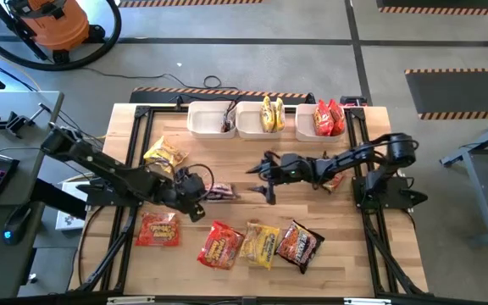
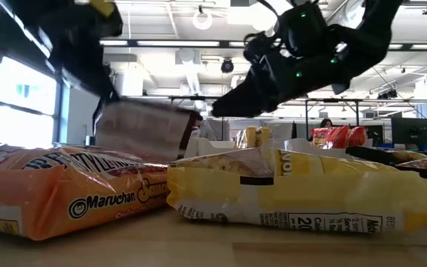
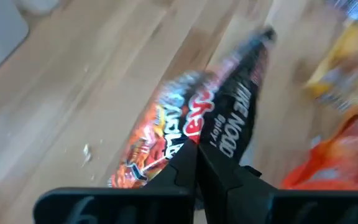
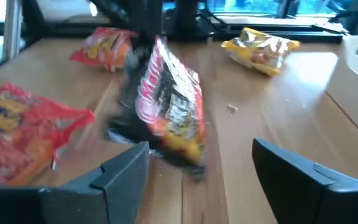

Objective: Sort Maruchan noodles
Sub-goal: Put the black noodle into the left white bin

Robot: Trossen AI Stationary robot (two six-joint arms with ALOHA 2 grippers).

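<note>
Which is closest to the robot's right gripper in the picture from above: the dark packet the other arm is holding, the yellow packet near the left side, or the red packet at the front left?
From the right gripper, which is open:
1. The dark packet, held up by the left gripper, just beside it.
2. The yellow packet, farther to the left.
3. The red packet, at the front left, farthest.

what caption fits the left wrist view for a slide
Left gripper shut on a dark, crinkly plastic Maruchan noodle packet held above the light wooden table.
</note>
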